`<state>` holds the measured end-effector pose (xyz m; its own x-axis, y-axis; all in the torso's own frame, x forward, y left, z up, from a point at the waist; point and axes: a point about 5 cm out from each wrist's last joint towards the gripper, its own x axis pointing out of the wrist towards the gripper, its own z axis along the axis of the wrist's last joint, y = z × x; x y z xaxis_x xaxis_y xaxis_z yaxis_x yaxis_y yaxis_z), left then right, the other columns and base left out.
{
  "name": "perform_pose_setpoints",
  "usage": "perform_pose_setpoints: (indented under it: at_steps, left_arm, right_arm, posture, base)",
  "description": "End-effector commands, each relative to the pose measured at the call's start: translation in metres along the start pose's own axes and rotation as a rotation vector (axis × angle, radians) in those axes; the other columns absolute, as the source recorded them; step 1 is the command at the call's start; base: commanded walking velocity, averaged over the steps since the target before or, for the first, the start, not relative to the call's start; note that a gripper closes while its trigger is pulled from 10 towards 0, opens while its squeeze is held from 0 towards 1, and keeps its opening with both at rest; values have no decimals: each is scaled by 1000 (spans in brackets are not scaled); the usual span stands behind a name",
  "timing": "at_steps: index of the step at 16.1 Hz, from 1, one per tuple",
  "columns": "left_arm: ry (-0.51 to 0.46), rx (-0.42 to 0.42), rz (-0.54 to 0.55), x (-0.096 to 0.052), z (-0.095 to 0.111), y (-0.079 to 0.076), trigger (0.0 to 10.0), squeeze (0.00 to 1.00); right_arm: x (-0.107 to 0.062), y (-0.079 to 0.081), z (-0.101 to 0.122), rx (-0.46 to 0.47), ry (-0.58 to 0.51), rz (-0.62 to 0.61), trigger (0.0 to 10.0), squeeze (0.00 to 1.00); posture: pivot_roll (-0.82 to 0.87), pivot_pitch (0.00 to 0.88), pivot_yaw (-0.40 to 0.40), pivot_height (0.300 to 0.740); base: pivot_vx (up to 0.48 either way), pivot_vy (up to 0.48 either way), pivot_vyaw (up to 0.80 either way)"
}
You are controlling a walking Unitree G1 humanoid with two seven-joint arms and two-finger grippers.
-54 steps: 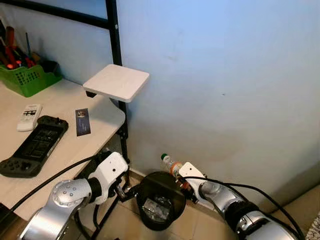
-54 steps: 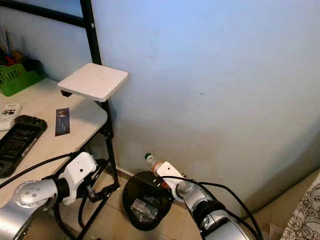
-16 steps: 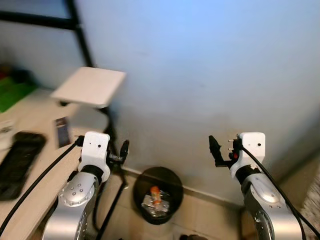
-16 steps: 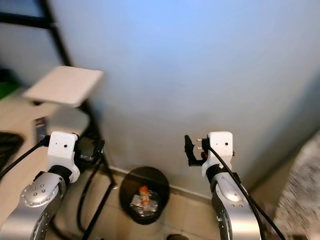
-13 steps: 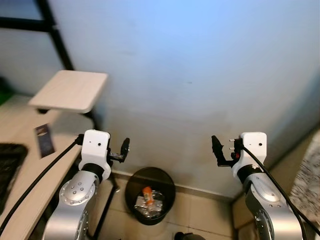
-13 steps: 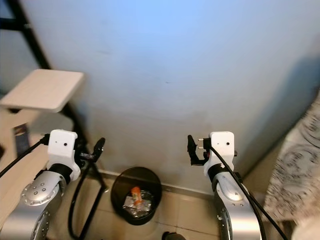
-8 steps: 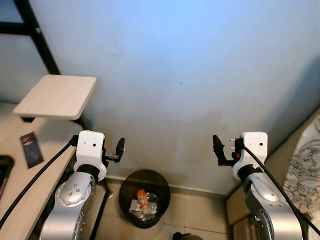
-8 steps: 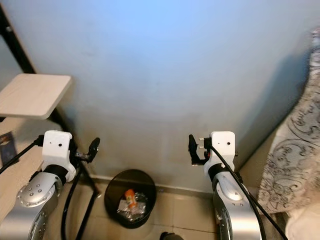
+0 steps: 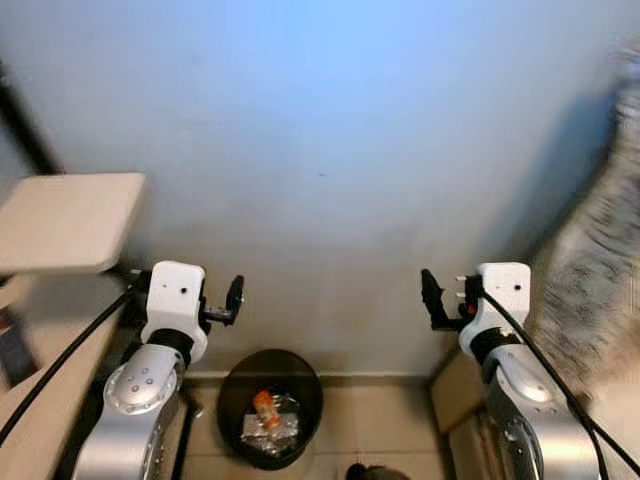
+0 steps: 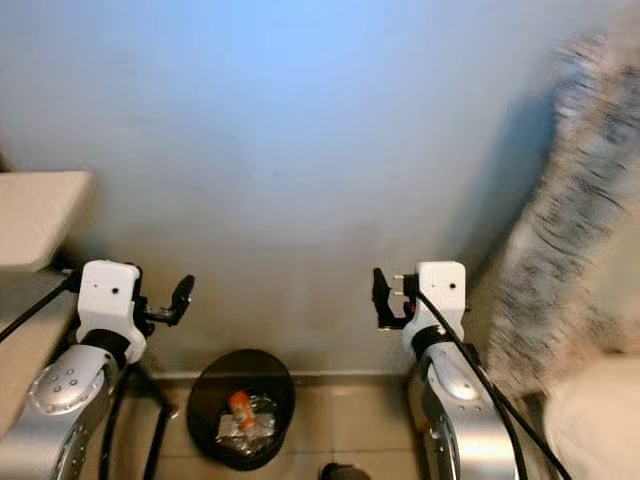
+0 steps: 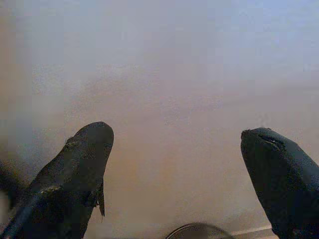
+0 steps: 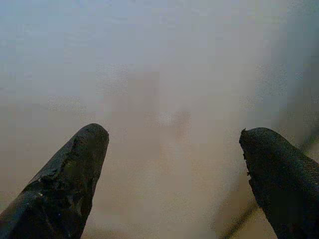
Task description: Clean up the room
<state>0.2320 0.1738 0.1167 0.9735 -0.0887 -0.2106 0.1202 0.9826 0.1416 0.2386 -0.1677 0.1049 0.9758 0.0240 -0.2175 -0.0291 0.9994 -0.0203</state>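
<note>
A black round trash bin stands on the tiled floor against the pale blue wall, below and between my arms. Inside it lie a small bottle with an orange label and crumpled clear wrapping. My left gripper is raised in front of the wall above the bin's left side, open and empty. At the same height further right, my right gripper is open and empty too. Both wrist views face the bare wall between spread black fingers.
A light wooden shelf board sticks out at the left over the desk edge. A patterned fabric, blurred, hangs at the right. Beige floor tiles lie around the bin.
The view has swung to the right: desk and shelf slid left, the patterned fabric came in. Earlier my right gripper held the bottle at the bin; the bottle now lies inside and both arms are raised.
</note>
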Motion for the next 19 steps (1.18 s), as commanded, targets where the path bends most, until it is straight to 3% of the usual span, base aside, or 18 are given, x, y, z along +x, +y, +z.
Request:
perform_pose_setpoints:
  at_steps: [1,19]
  left_arm:
    - [-8,1,-9,1,1,-1,10000,0]
    - [7,-36,-49,-3,-4,-8,10000,0]
  right_arm:
    - [1,-2,-1,1,9,-16,10000,0]
    - [-13,-16,-7,-27,54,-57,10000,0]
  posture:
    - [95,0,2,740]
    - [59,0,21,740]
  base:
    - [0,0,-800]
    - [0,0,-800]
